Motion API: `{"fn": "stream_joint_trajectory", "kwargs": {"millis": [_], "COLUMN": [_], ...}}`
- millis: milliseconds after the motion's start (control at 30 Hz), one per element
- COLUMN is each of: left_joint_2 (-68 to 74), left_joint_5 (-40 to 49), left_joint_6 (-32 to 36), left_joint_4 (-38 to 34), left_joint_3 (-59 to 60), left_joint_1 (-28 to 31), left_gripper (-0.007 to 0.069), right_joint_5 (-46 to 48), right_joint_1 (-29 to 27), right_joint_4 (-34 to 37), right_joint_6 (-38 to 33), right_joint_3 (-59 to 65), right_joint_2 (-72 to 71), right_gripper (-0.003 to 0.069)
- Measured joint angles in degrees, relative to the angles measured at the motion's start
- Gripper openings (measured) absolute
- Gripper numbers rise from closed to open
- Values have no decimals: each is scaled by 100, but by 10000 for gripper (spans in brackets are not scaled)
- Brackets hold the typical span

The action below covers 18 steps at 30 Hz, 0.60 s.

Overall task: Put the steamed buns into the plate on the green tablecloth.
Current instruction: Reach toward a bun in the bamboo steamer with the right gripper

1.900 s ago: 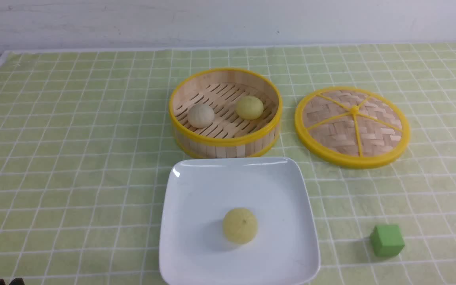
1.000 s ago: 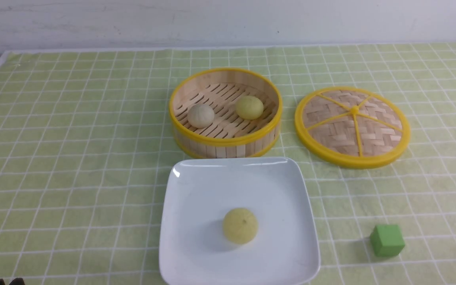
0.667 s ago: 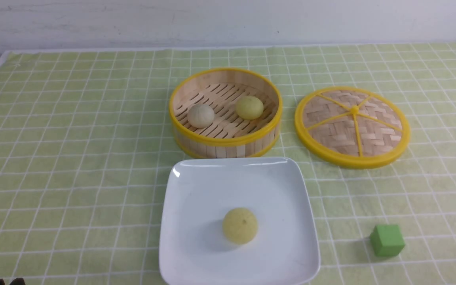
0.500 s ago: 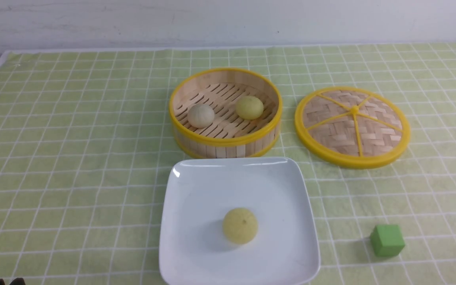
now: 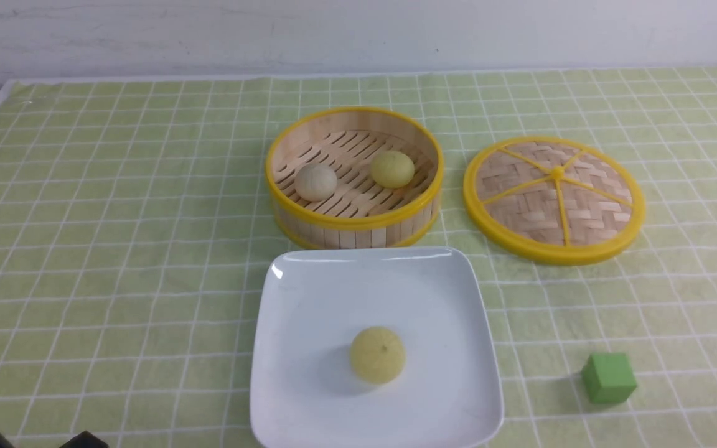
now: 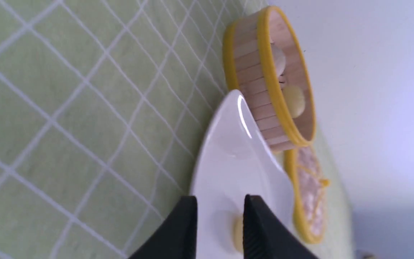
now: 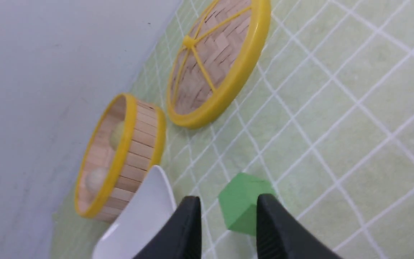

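Note:
One pale yellow steamed bun lies in the white square plate on the green tablecloth. Behind the plate, an off-white bun and a yellow bun sit in the bamboo steamer basket. My left gripper hovers low at the plate's near left, open and empty, aimed across the plate. My right gripper is open and empty too, close to the green cube. Only a dark part of the left arm shows in the front view.
The woven yellow-rimmed lid lies flat to the right of the basket. A green cube stands on the cloth right of the plate. A white wall runs along the table's far edge.
At the front view's bottom left edge, the left arm's dark parts have shifted right and a cable has come into view. Buns, plate, basket and lid have not moved.

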Motion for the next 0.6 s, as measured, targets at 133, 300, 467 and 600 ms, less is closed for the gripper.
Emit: {"fn": "stream_joint_trajectory", "kwargs": {"millis": [133,300,467,600], "left_joint_2": [0,0,579,1913], "left_joint_5": [-105,163,1155,2100], "left_joint_6": [-154,428,1171,1319], "left_joint_4": [-112,-109,528,1559], "left_joint_3": [0,-522,-1749,-2228], "left_joint_1": [2,-63,-104,-104], "left_gripper": [218,161,20,2], "right_joint_5": [-132,-143,751,2620], "right_joint_1": [0,0,0,0], "right_joint_4": [100,-70,-1346,-2528], "right_joint_6": [29,-332,-1456,-1493], "right_joint_3": [0,-647,-2204,-2986], "right_joint_2": [0,0,676,2094], "right_gripper": [240,239,148,10]}}
